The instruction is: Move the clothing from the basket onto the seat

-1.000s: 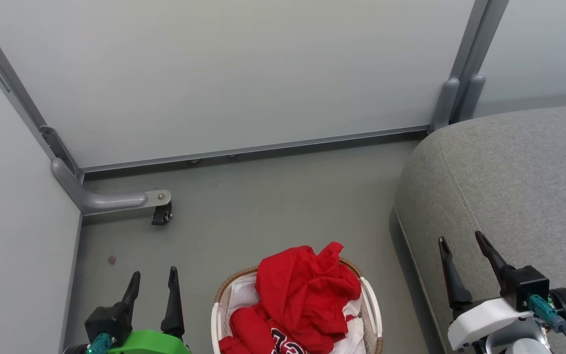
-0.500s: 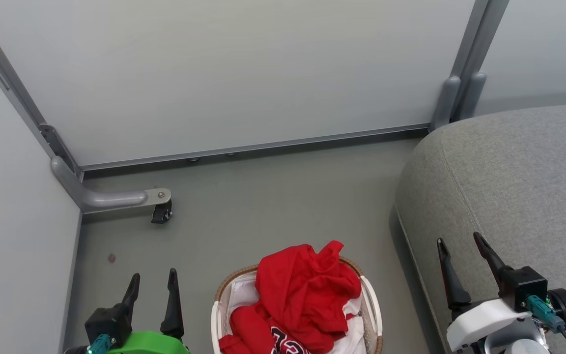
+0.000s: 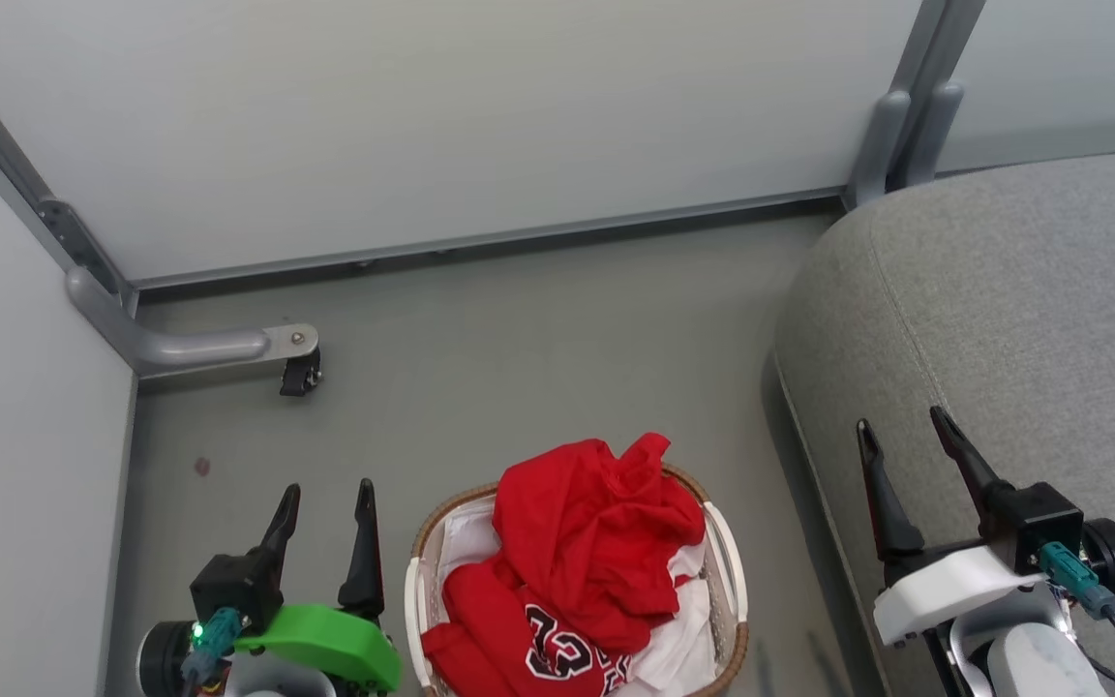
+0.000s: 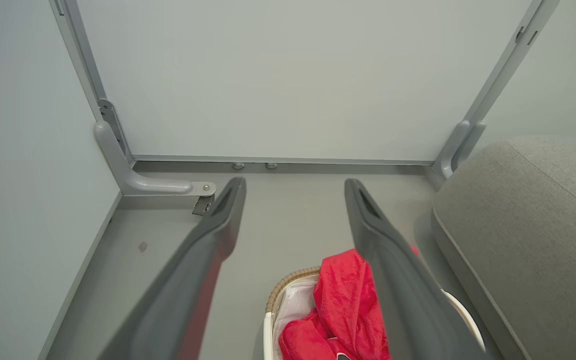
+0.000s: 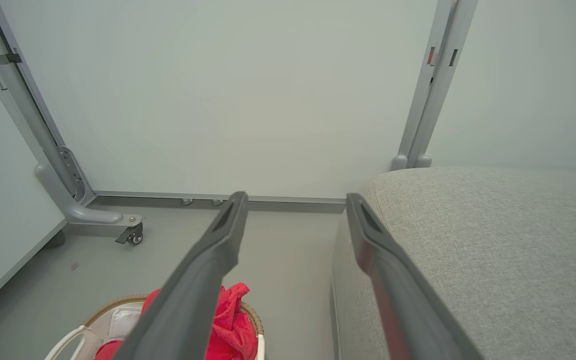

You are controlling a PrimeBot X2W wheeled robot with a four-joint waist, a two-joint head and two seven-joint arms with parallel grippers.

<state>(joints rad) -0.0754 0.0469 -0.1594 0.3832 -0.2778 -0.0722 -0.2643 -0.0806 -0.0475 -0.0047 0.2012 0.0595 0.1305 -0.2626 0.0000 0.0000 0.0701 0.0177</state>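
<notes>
Item, left gripper (image 3: pixel 327 487): we list its two dark fingers as spread apart with nothing between them, held to the left of the basket (image 3: pixel 441 508) and clear of its rim. Item, right gripper (image 3: pixel 898 418): likewise spread and empty, seen against the near edge of the seat (image 3: pixel 1003 290), well apart from the cloth. Item, clothing (image 3: pixel 596 542): both pieces lie in the basket, which stands on the grey floor (image 3: pixel 519 368) between the two grippers; we judge the transfer not yet begun. The plain red garment (image 3: pixel 616 494) sits uppermost, bunched into a loose heap that rises above the tan rim and peaks at its far side. The jersey (image 3: pixel 557 653) lies lower and nearer us, its black-and-white numerals partly showing. We judge both to be light, limp fabric: no stiffness, nothing fragile, fair grip against the fingers, but apt to drape, trail and snag. Recommended hold: the high crumpled ridge of the top garment, pinched through several layers so that a thick fold fills the fingers, rather than one thin edge that could slide out. Caution: the white liner (image 3: pixel 466 547) lies close under and around the red cloth and could, we think, be caught in the same pinch; the basket looks light enough to lift or tip with it. Caution: the jersey may cling to the upper piece, so we would take them singly. Destination: the seat, broad and just to the right of the basket.
</notes>
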